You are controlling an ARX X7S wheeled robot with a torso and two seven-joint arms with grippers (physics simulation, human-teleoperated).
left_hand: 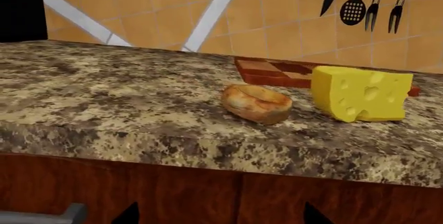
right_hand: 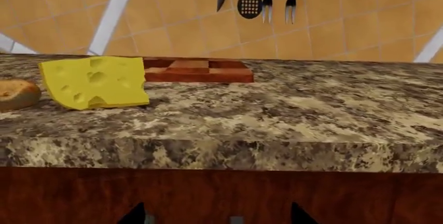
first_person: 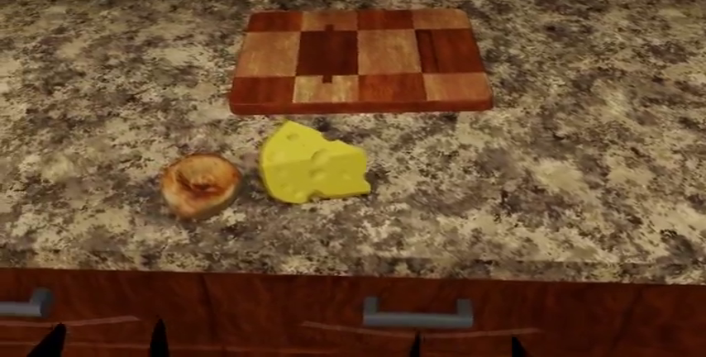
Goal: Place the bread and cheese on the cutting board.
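Observation:
The bread (first_person: 200, 184), a small golden-brown bun, lies on the granite counter (first_person: 574, 159) left of the cheese (first_person: 312, 166), a yellow holed wedge. Behind them lies the checkered cutting board (first_person: 360, 59), with nothing on it. The left wrist view shows the bread (left_hand: 257, 102), the cheese (left_hand: 361, 93) and the cutting board (left_hand: 273, 72) behind them. The right wrist view shows the cheese (right_hand: 95, 81), a sliver of bread (right_hand: 16, 94) and the cutting board (right_hand: 195, 70). My left gripper (first_person: 105, 342) and right gripper (first_person: 464, 347) hang open below the counter's front edge, holding nothing.
Wooden drawer fronts with metal handles (first_person: 417, 316) run under the counter edge, just in front of both grippers. On the tiled back wall hang a knife, a slotted spoon and forks (left_hand: 374, 1).

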